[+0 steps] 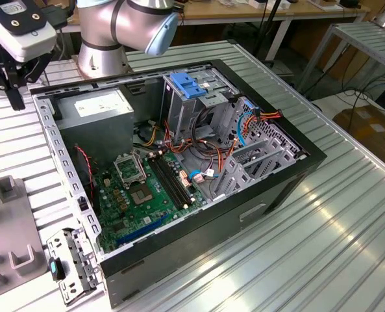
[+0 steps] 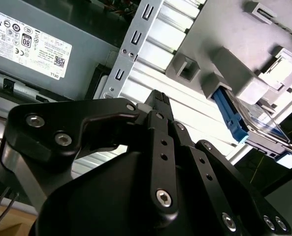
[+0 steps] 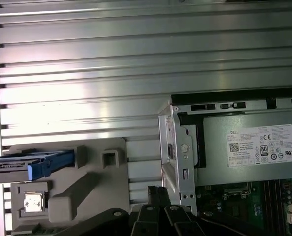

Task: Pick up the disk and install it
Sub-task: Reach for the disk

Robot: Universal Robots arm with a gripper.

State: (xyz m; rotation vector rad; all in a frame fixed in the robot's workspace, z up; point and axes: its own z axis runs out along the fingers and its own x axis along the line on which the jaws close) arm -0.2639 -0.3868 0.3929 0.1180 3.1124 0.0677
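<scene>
Near the disk, cut off at the edge, the gripper hangs seemingly closed, empty.

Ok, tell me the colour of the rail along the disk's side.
Blue. The disk's side rail shows best in the second wrist view.

The silver-metal disk with blue side rails sits in a grey plastic holder on the ribbed metal surface, beside the open computer case.
</scene>
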